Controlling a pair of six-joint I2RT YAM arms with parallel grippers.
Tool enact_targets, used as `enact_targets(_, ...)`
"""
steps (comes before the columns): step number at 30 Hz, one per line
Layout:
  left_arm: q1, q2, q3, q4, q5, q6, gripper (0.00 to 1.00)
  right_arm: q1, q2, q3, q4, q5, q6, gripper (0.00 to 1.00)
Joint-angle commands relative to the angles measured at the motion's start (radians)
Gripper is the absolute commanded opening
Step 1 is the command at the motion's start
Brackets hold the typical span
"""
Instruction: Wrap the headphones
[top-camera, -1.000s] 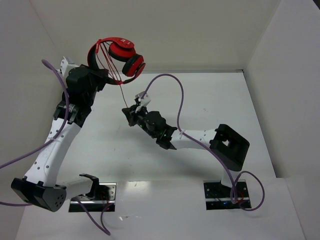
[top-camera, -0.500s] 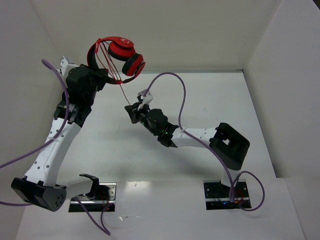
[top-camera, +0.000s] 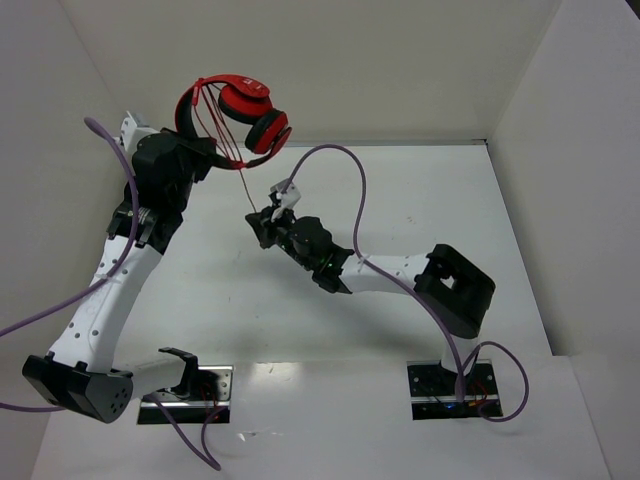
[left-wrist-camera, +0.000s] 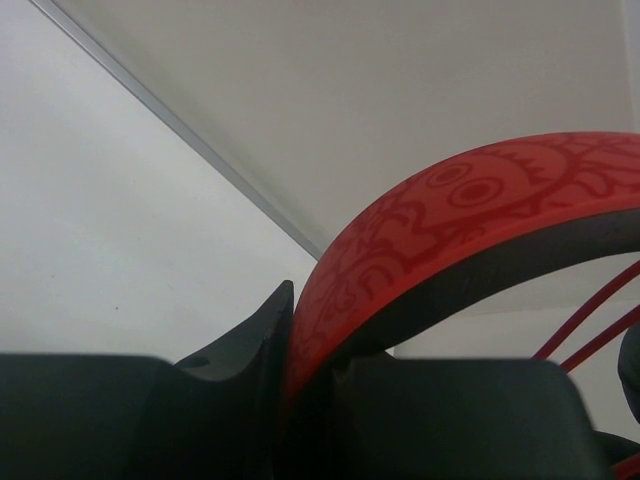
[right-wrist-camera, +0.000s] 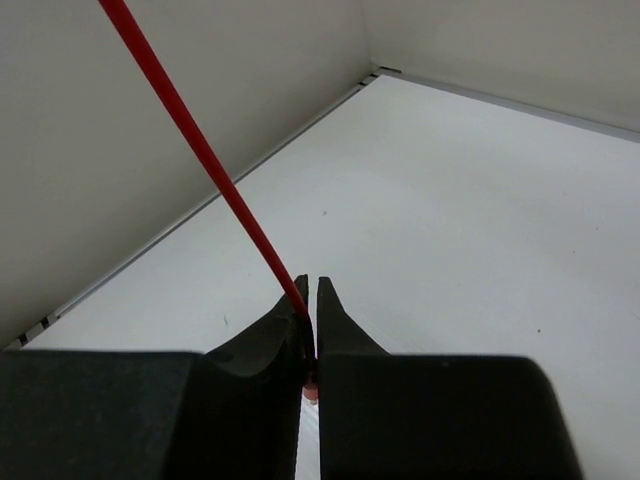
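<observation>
Headphones (top-camera: 240, 110) hang in the air above the table (top-camera: 430, 190) — headband (left-wrist-camera: 450, 210) clamped between the closed fingers of the left gripper (top-camera: 207, 152), ear cups (top-camera: 268, 130) on the side away from that arm. Loops of thin red cable (top-camera: 245, 188) cross the band. One strand drops below the headphones to the right gripper (top-camera: 262, 218), fingers pinched tight on it — line taut. Purple robot cable (top-camera: 345, 155) arcs just right of the headphones.

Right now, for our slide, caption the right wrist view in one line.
Right gripper, fingers shut, pinches the taut red headphone cable above the white table.
</observation>
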Motion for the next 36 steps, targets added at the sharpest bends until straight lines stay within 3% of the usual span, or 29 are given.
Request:
enact_targets(1,0.005,-0.032,0.035,0.188,0.017,-0.038,0.00,-0.014,0.042,0.047,-0.012,-0.002,-0.011,0.08)
enact_targets(5,0.005,-0.032,0.035,0.188,0.017,-0.029,0.00,-0.014,0.042,0.047,-0.012,-0.002,-0.011,0.22)
enact_targets(7,0.005,-0.032,0.035,0.188,0.017,-0.029,0.00,-0.014,0.051,0.047,-0.021,-0.002,-0.011,0.09)
enact_targets(9,0.005,-0.032,0.035,0.188,0.017,-0.029,0.00,-0.014,0.051,0.047,-0.021,-0.002,-0.011,0.09)
enact_targets(11,0.005,-0.032,0.035,0.188,0.017,-0.029,0.00,-0.014,0.051,0.036,-0.021,0.008,-0.011,0.01)
enact_targets(25,0.005,-0.041,0.072,0.188,-0.001,-0.006,0.00,-0.046,-0.015,-0.140,0.064,0.106,-0.036,0.01)
enact_targets(31,0.005,-0.050,0.092,0.169,0.078,0.025,0.00,-0.109,-0.100,-0.214,0.091,0.069,-0.086,0.01)
enact_targets(36,0.005,-0.059,0.088,0.073,0.172,0.163,0.00,-0.195,-0.180,-0.249,0.081,0.003,-0.178,0.01)
